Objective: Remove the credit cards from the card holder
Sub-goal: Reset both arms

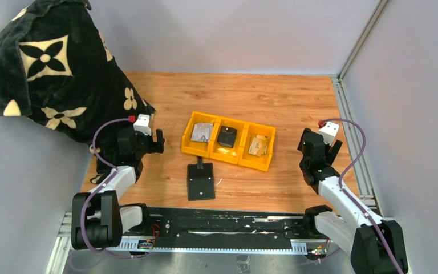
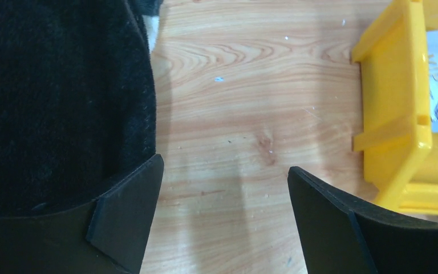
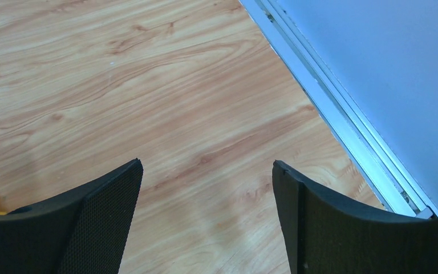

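Top external: credit cards [image 1: 201, 132] in bin [image 1: 228, 156], card holder [image 1: 201, 184] aside; your left tool [image 2: 226, 165], right tool [image 3: 207, 162] released. Likely done.

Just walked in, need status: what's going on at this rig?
Nothing is being handled right now. The left tool and right tool are both open and empty, one on either side of the yellow bin. The card holder lies flat on the table in front of the bin. Silvery cards sit in the bin's left compartment, tan cards in its right, and a black block in the middle. Can't tell if any card is left in the holder.
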Robot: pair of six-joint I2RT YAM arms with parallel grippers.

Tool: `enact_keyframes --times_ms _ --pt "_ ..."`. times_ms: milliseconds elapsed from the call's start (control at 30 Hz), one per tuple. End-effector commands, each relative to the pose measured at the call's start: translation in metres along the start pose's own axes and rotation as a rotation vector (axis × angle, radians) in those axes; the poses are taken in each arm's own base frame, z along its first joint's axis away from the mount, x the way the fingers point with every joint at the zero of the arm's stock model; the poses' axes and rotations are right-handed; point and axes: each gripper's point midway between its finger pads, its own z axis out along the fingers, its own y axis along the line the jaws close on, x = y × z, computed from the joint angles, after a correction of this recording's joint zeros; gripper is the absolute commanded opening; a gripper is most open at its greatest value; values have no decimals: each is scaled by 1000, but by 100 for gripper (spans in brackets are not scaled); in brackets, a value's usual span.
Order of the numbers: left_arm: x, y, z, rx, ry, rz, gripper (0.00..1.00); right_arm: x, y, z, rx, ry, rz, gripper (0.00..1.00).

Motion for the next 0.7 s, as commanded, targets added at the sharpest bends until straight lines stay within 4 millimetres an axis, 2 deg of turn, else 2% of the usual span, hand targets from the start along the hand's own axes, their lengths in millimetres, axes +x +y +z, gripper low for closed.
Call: enact_keyframes --times_ms 0,100,133,167,200,233,333,467,567,633,667 --pt "-35 22 3 -120 -242 -26 90 -8 -19 11 90 -113 36 87" --pt "-40 26 -4 -159 -346 -49 91 2 -26 16 106 -145 49 88" --pt "-41 28 -6 -170 -370 -55 91 0 -27 18 95 -175 82 88" --pt "-37 28 -5 -172 -371 -58 91 3 -27 19 89 -182 88 88" --pt "-32 29 -4 -180 -381 -70 96 1 -28 21 83 -201 107 88" --pt "-41 25 -7 -163 -442 -64 99 1 -28 22 82 -210 112 88" --pt "-30 20 -10 -148 -447 -35 100 1 -26 28 62 -227 90 87" --pt "-29 15 -4 -115 -456 -30 100 11 -18 36 21 -200 65 86" --pt "-27 16 3 -133 -395 -18 100 21 -4 41 -57 -202 8 86" --pt "-29 14 8 -130 -392 -9 100 20 19 42 -181 -226 -68 87" --pt "-29 12 10 -130 -381 -3 100 27 36 43 -270 -208 -127 87"
